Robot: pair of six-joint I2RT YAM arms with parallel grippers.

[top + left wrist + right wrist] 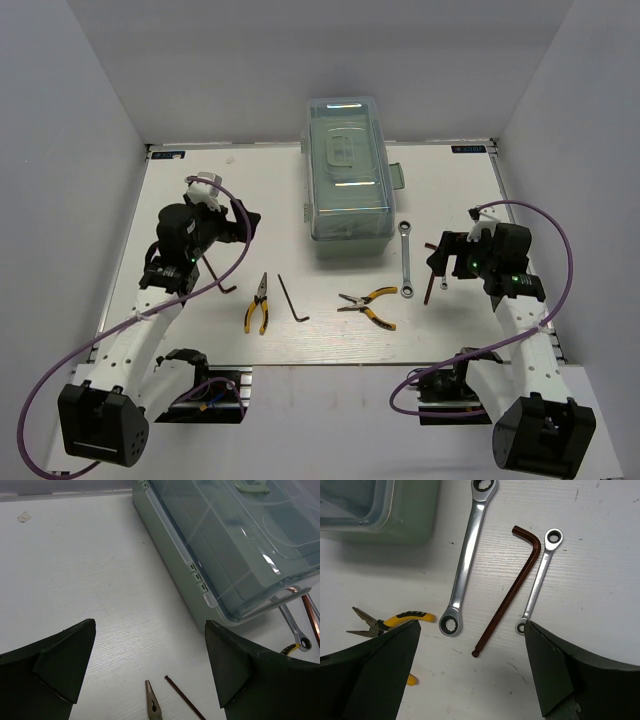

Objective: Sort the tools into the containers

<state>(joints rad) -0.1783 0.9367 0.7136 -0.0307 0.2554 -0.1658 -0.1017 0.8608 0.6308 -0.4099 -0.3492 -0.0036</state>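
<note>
The pale green toolbox [345, 170] stands closed under its clear lid at the back middle; it also shows in the left wrist view [225, 545]. On the table in front lie two yellow-handled pliers [258, 303] [368, 303], a dark hex key [293, 300], a silver wrench [406, 258], a brown hex key [512, 587] and a small wrench [540, 577]. My left gripper [243, 225] is open and empty, left of the toolbox, above the pliers' tip [152, 700]. My right gripper [438, 258] is open and empty above the brown hex key.
Another hex key [222, 282] lies by the left arm. White walls enclose the table on three sides. The toolbox side latch [397, 177] sticks out to the right. The silver wrench [467, 555] lies just left of the brown hex key.
</note>
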